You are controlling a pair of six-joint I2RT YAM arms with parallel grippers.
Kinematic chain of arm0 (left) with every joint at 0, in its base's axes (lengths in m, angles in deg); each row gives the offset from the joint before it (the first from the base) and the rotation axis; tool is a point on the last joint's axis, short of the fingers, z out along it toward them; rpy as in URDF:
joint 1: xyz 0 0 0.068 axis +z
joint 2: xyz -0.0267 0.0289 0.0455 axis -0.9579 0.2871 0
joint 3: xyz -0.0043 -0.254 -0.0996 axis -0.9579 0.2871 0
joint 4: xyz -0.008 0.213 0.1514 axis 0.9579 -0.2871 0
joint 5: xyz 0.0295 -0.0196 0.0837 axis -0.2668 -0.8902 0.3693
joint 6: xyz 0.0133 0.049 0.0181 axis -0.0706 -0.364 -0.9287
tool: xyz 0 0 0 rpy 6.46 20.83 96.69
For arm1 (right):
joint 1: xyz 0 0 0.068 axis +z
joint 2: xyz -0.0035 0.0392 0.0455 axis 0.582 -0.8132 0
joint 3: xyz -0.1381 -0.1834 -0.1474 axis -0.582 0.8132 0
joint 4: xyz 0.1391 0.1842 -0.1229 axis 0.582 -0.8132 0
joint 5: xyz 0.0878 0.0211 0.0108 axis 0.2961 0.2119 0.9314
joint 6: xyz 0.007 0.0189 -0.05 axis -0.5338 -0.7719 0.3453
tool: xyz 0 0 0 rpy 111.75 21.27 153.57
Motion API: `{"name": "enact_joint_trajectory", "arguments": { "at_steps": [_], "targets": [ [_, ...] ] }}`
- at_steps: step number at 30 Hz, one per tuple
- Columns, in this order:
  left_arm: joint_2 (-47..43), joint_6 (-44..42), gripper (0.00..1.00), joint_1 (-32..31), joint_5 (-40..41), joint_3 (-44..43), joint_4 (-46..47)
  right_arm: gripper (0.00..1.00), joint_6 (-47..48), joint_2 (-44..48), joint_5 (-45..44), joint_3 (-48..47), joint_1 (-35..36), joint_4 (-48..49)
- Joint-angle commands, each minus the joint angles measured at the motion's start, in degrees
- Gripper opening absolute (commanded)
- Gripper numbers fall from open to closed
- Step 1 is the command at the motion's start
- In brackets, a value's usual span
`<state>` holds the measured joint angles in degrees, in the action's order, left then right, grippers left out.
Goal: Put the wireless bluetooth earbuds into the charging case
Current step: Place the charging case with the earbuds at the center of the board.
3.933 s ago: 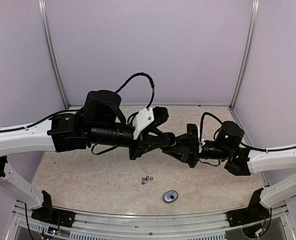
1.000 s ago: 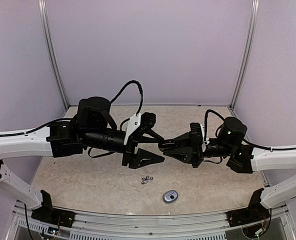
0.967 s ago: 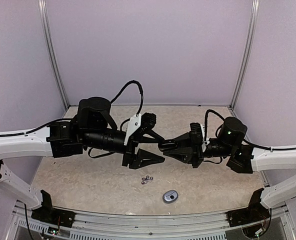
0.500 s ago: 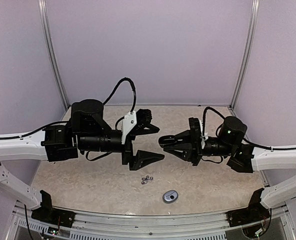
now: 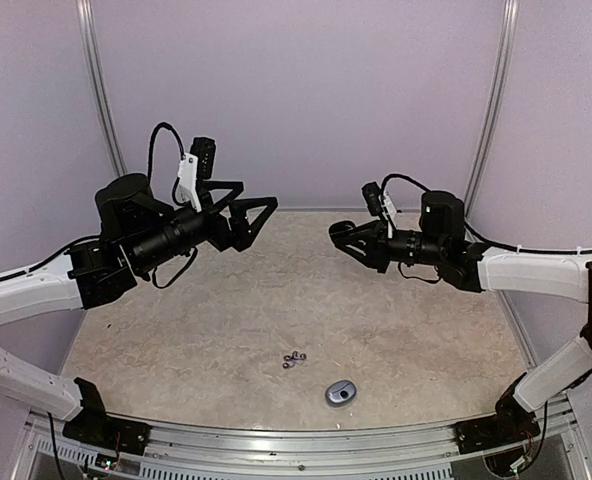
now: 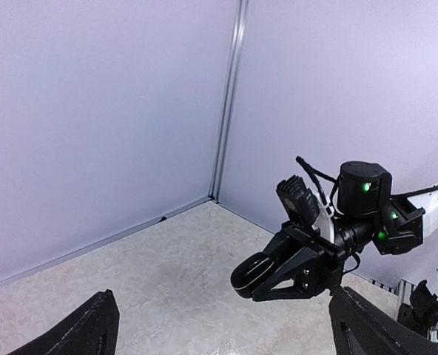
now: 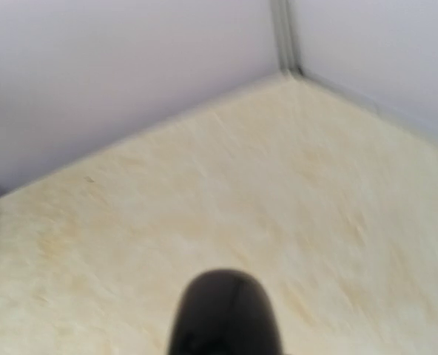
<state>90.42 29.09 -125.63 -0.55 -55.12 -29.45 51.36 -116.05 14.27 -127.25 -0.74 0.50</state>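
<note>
Earbuds: the wireless bluetooth earbuds lie in a tight little cluster on the tabletop, toward its near edge and a bit left of centre; nothing touches them.
Earbud look: greyish, glinting specks, too small here to count or tell apart by colour.
Charging case: the charging case is a small silvery-blue oval with a dark middle, lying flat near the buds, to their right and closer to the front rail.
Case contents: cannot tell whether it is open or whether anything sits in it.
Left gripper: the left gripper is raised high over the far left of the tabletop, its fingers spread as wide as they go, holding nothing and well apart from the buds.
Right gripper: the right gripper is raised over the far right, fingers closed on a dark rounded object, tip pointing toward the left gripper across a clear gap.
Right wrist view: blurred; one dark rounded held object above bare beige tabletop.
Surroundings: pale lilac walls enclose the tabletop on three sides.
</note>
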Motion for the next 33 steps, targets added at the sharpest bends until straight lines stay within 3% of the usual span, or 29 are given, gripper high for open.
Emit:
{"name": "enact_joint_trajectory", "arguments": {
  "at_steps": [1, 8, 22, 33],
  "targets": [
    [0.82, 9.09, 0.99, 2.72, 6.0, 1.06, 3.71, 0.0, -5.47, -7.86, 0.42, -5.31, -5.08, -7.48],
    [3.41, 10.55, 0.99, 4.99, 12.23, -0.24, -2.15, 0.06, -9.41, -21.0, 2.11, -12.36, -11.42, -9.78],
    [5.23, 11.53, 0.99, 6.61, 12.07, 0.86, -6.23, 0.12, -12.12, -39.42, 5.83, -22.58, -16.5, -13.54],
    [7.11, 10.83, 0.99, 6.79, 10.62, -0.58, -8.71, 0.45, -11.82, -40.36, 4.2, -23.42, -18.79, -16.14]
  ]
}}
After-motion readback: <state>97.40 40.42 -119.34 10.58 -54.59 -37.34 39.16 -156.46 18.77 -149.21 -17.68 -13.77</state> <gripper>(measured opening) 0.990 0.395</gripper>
